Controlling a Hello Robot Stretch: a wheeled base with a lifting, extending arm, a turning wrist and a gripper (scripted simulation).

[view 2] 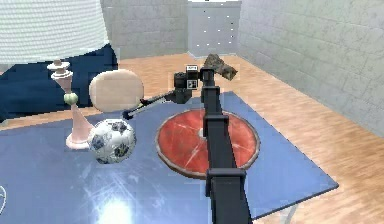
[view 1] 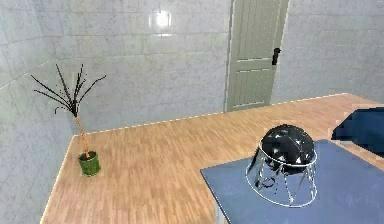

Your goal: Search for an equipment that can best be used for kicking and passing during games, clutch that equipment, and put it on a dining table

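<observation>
Table (view 2: pixel 300 178) holds ball (view 2: pixel 112 141) beside lamp (view 2: pixel 110 88) and platter (view 2: pixel 180 140).

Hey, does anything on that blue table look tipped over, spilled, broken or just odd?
Nothing looks spilled, tipped or broken. The one odd sight is a soccer ball sitting on the blue table, right beside a round red plate. A ball on a tabletop could easily roll off.

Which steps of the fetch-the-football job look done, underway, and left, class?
Done: the football is found, resting on the blue table. Underway: the arm reaches over the table, pincer near the ball; whether it holds anything cannot be told. Left: lifting it and setting it on a dining table.
</observation>
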